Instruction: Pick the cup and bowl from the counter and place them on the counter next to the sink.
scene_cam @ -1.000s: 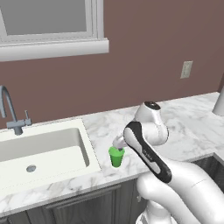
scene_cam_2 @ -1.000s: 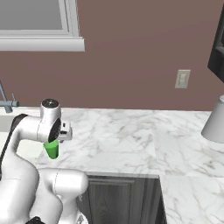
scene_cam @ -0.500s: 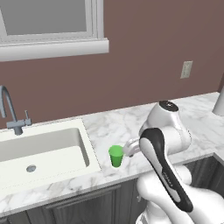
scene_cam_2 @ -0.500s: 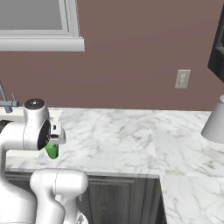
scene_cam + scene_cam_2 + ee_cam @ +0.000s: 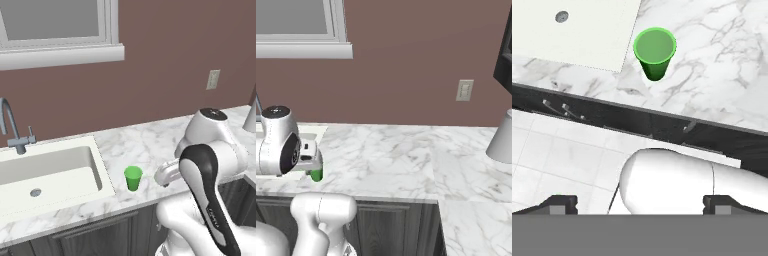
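The cup (image 5: 133, 177) stands upright on the surface (image 5: 150, 145), near the front edge and just beside the right rim of the sink (image 5: 50, 170), apart from the basin itself. In the hand view the cup (image 5: 655, 52) is seen from above, its open mouth round and empty, with the corner of the sink (image 5: 577, 30) just to its left and the drain showing in the basin floor. In the right base view a sliver of the cup (image 5: 316, 175) shows below the arm's wrist, on the surface (image 5: 406, 155) close to its front edge.

The end effector (image 5: 640, 202) holds nothing; its two dark fingertips (image 5: 559, 204) stand wide apart at the bottom of the hand view, well clear of the cup and out past the front edge of the surface, over the dark cabinet fronts (image 5: 662, 130) and the pale tiled floor (image 5: 562, 155).

A grey gooseneck faucet (image 5: 12, 130) rises at the back rim of the sink. Behind the surface runs a brown wall with a window sill (image 5: 60, 54) above the sink and a pale wall outlet (image 5: 213, 79) further right. At the far right end of the surface stands a light grey tapered object (image 5: 501, 137), cut off by the picture's edge, and a dark fixture (image 5: 504, 50) hangs on the wall above it.
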